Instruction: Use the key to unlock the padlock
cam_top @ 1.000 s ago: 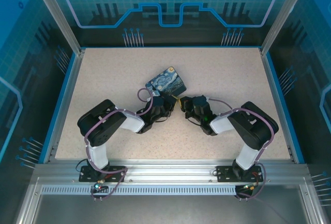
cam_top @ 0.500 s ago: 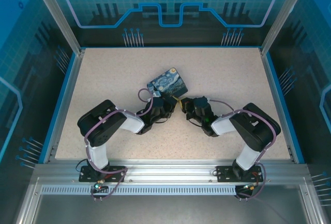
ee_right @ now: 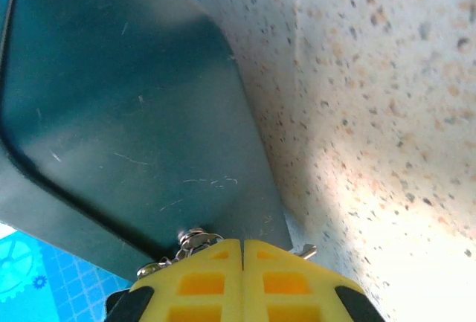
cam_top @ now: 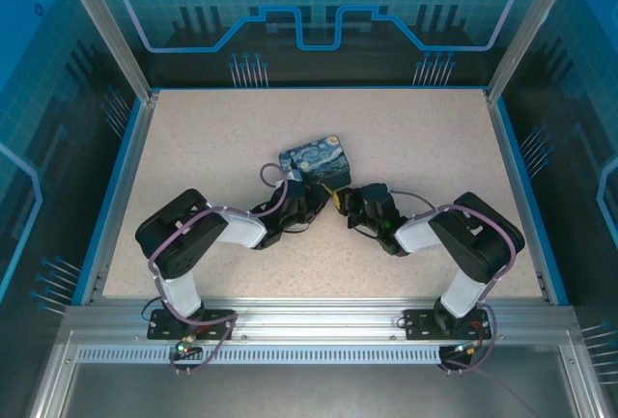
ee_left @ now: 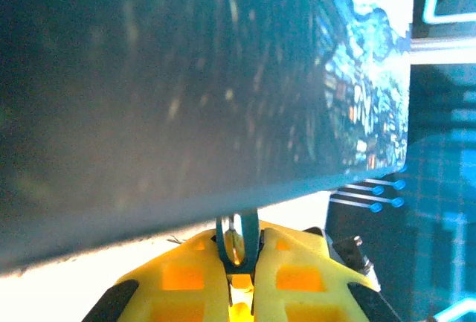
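padlock [ee_left: 238, 234] first: it's a slim bluish-grey loop sticking out of the box's lower edge in the left wrist view, and it sits right between the yellow pads [ee_left: 197, 274] of the left gripper [ee_left: 239, 246]. that claw is narrowed to a sliver, nipping the padlock with only the thin metal between its tips. above it looms the box [ee_left: 186, 76], a broad dark teal face, with the swirly blue-and-yellow print showing along its right edge.

over to the right wrist view: the right gripper [ee_right: 242, 251] has its yellow tips pressed together, no gap between them, hard up against the rounded corner of the box [ee_right: 111, 114]. small silvery metal pokes out on both sides of the pads, a little ring-and-link bit on the left and a short tip on the right. that looks like the key [ee_right: 190, 239] pinched crosswise, though most of it is hidden inside the grip.

from the top view, the night-sky box [cam_top: 317, 159] lies near the middle of the speckled table [cam_top: 435, 138], printed face up. the left gripper [cam_top: 311, 189] and right gripper [cam_top: 337, 196] crowd together at its near long side, nearly touching each other. the padlock and key are too small to make out from up there.
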### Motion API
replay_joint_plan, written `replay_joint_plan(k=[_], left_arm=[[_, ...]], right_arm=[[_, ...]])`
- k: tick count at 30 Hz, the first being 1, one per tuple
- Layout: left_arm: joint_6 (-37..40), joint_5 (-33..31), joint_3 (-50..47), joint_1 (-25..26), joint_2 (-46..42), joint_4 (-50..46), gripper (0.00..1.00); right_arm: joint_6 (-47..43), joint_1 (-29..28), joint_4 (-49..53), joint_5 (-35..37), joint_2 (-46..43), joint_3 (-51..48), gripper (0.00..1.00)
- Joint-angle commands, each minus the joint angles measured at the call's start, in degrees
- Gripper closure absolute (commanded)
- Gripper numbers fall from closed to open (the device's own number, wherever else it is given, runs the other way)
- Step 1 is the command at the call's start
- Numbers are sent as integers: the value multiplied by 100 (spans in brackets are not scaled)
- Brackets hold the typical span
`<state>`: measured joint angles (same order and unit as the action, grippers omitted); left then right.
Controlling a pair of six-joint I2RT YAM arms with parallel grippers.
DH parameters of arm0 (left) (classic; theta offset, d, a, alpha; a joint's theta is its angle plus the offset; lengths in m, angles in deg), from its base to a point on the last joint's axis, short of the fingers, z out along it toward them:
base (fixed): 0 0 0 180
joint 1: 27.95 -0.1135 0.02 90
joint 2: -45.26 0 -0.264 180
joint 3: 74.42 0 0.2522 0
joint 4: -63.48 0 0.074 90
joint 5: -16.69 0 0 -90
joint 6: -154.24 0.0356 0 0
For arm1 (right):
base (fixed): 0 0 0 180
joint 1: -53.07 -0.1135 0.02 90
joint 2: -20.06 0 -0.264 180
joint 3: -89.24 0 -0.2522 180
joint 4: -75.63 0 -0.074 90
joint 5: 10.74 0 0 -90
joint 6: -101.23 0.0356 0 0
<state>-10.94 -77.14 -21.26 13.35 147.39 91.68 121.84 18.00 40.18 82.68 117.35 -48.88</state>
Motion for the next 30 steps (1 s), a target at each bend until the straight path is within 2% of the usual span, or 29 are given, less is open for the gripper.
replay_joint_plan(k=[1,5,7,8,10,11,14,21,25,27,30], left_arm=[[1172,682,172,43,-368,-1109,100],[1860,863,426,10,-510,-1912,100],[1945,934,484,10,-484,-2017,100],[1943,954,486,2,-455,-2016,100],[1931,981,490,-7,-399,-1990,100],[1935,997,481,-14,-370,-1974,100],[1962,1014,447,-29,-313,-1967,100],[2139,1037,380,-52,-308,-2090,100],[2216,1051,358,-47,-307,-2167,100],[2272,1067,369,-49,-314,-2233,93],[2324,1103,359,-54,-358,-2310,74]], right_arm=[[287,144,-157,-252,-227,81,100],[368,176,32,-390,-255,71,100],[332,159,27,-408,-253,64,93],[330,143,31,-397,-262,46,86],[292,138,28,-357,-336,-19,62],[260,139,79,-343,-418,-70,53],[53,175,420,-333,-798,-223,37],[-808,411,2109,-185,-2214,-474,29],[-1743,637,3284,-319,-2927,-264,27],[-2331,742,3961,-417,-3162,-63,27],[-3131,880,4631,-580,-3373,187,27]])
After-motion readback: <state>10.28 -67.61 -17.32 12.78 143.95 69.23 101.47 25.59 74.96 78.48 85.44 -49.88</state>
